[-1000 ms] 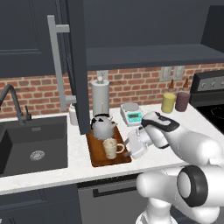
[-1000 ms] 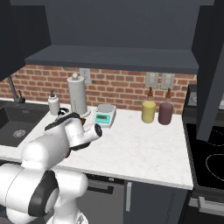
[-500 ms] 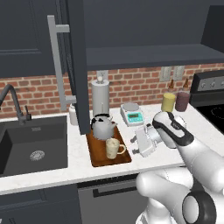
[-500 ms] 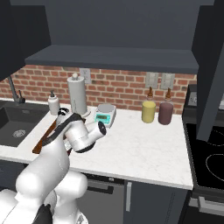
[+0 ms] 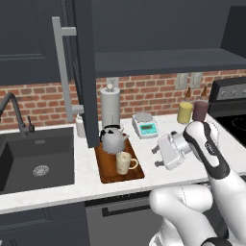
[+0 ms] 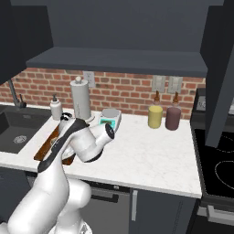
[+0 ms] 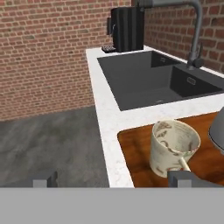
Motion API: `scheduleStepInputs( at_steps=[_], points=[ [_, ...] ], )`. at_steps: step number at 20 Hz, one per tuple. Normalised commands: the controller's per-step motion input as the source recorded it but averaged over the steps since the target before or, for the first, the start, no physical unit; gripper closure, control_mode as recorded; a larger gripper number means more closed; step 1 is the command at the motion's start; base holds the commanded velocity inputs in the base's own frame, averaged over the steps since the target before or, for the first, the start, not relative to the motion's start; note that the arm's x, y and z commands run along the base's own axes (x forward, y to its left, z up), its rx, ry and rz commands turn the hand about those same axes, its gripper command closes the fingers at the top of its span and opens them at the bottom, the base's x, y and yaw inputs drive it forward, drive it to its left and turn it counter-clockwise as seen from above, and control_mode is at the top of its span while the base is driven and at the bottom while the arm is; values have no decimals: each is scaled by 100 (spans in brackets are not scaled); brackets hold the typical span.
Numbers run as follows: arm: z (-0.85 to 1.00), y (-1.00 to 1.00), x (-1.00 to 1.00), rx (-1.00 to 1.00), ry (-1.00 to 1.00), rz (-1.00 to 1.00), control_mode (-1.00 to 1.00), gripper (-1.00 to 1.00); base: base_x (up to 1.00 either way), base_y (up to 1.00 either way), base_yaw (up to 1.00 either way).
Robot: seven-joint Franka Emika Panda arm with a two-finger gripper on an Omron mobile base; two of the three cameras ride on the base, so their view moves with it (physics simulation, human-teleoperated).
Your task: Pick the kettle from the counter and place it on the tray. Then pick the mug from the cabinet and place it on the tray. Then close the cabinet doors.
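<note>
The silver-grey kettle (image 5: 113, 140) and the cream mug (image 5: 124, 163) both stand on the reddish-brown tray (image 5: 108, 175), kettle behind, mug in front. My gripper (image 5: 156, 157) hovers just right of the mug, open and holding nothing, its fingers pointing at the mug. The hand view has the mug (image 7: 172, 145) close ahead on the tray (image 7: 138, 148), with the kettle's edge (image 7: 218, 131) at the right. The cabinet (image 5: 163, 57) is open, its left door (image 5: 82, 72) swung out above the tray and its right door (image 6: 219, 68) swung out too.
On the counter (image 5: 86, 168) behind the tray stand a paper-towel roll (image 5: 109, 105), a small scale (image 5: 145, 126), a yellow canister (image 5: 184, 113) and a maroon canister (image 5: 200, 110). A dark sink (image 5: 36, 163) with a faucet lies left; a stove (image 5: 235, 122) lies right.
The gripper has drawn back to the right, away from the mug on the tray, and the arm's elbow has swung right. The kettle has not moved; the mug has settled slightly to the right.
</note>
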Motion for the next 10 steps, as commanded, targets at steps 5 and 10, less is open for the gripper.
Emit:
scheduleStepInputs(
  at_steps=[5,10],
  points=[
    [73,5,-17,0,0,-11,-100,-100,0,0,0],
    [21,0,-7,0,4,-12,-100,-100,0,0,0]
  ],
)
